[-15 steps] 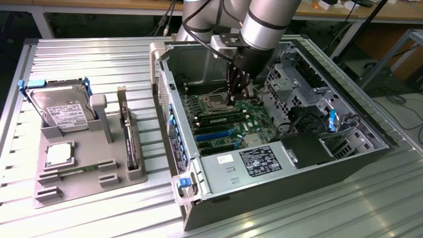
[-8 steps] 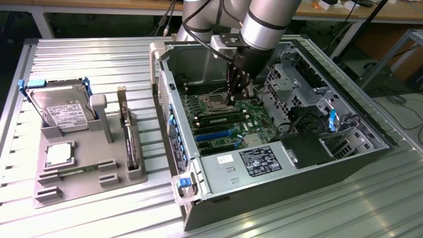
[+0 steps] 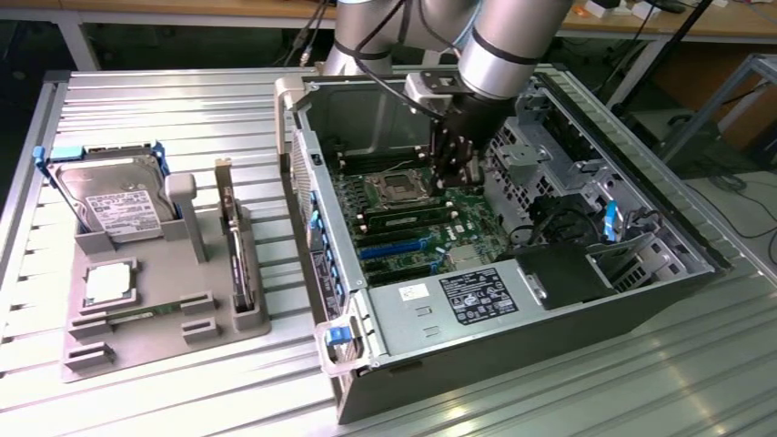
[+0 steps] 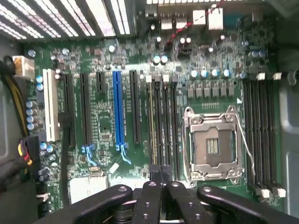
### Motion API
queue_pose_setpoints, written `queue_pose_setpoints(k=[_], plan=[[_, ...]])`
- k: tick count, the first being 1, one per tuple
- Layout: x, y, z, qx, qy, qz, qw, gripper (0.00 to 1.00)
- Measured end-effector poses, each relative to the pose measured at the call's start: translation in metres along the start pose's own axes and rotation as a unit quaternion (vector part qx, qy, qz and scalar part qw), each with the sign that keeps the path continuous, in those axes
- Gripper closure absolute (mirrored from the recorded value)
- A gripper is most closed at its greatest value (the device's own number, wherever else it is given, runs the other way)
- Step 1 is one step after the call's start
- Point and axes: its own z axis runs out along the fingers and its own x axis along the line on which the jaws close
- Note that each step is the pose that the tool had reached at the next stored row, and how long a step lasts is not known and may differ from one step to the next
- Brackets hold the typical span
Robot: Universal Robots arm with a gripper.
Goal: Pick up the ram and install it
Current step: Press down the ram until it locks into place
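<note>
**A:** How far along is the job?

**B:** Late, I'd judge. The pincer [image 4: 161,175] is pressed together with nothing pinched between its tips. The ram [image 4: 152,126] isn't being carried. It stands on edge in a slot just ahead of those tips.

**A:** Seated, then?

**B:** It looks set in, in the bank of slots beside the empty socket [image 4: 212,144]. So the picking up looks done and the placing looks done. Whether the clips have snapped home I cannot tell, which leaves the final seating as the open question.

**A:** What does the wrist camera give you that the other one doesn't?

**B:** It looks straight onto the board. You get the ram's thin top edge close to the pincer and a blue slot [image 4: 117,109] farther off to one side. Beyond the socket there's a second bank of slots [image 4: 264,130], bare, with white clips at the ends.

**A:** And the exterior camera?

**B:** It shows how things hang together. The arm [image 3: 510,45] reaches down into the open case [image 3: 486,300] with the pincer above the board. The ram shows its flat side with dark chips, just below the pincer and toward the exterior view's left. Well apart from the pincer, outside the case on that same side, a grey tray [image 3: 146,337] sits on the desk [image 3: 158,100]. It holds a hard drive [image 3: 116,205] and an upright card [image 3: 231,237].
</note>
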Motion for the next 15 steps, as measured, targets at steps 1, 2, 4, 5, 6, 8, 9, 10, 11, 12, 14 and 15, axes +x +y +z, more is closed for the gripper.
queue_pose_setpoints(k=[1, 2, 4, 5, 6, 8, 9, 10, 11, 12, 14, 15], plan=[[0.0, -0.0043, 0.0017, 0.0006, 0.0004, 0.0, 1.0, 0.89], [-0.001, -0.0097, 0.0029, 0.002, 0.0008, -0.001, 1.0, 0.89], [-0.002, -0.0164, 0.0052, 0.0035, 0.0011, -0.001, 1.0, 0.89], [-0.002, -0.0193, 0.0069, 0.0043, 0.0016, -0.001, 1.0, 0.89], [-0.002, -0.0208, 0.0079, 0.0048, 0.0021, -0.001, 1.0, 0.89], [-0.001, -0.0252, 0.0115, 0.0068, 0.003, -0.002, 1.0, 0.89], [0.0, -0.0267, 0.0142, 0.0071, 0.0031, -0.002, 1.0, 0.89], [0.002, -0.028, 0.0181, 0.0071, 0.0031, -0.002, 1.0, 0.89], [0.003, -0.0282, 0.0195, 0.0075, 0.0032, -0.001, 1.0, 0.89], [0.003, -0.0282, 0.0194, 0.0075, 0.0032, -0.002, 1.0, 0.89], [0.003, -0.0283, 0.0204, 0.0083, 0.0032, -0.002, 1.0, 0.89], [0.003, -0.0284, 0.0216, 0.01, 0.0031, -0.002, 0.9999, 0.89]])
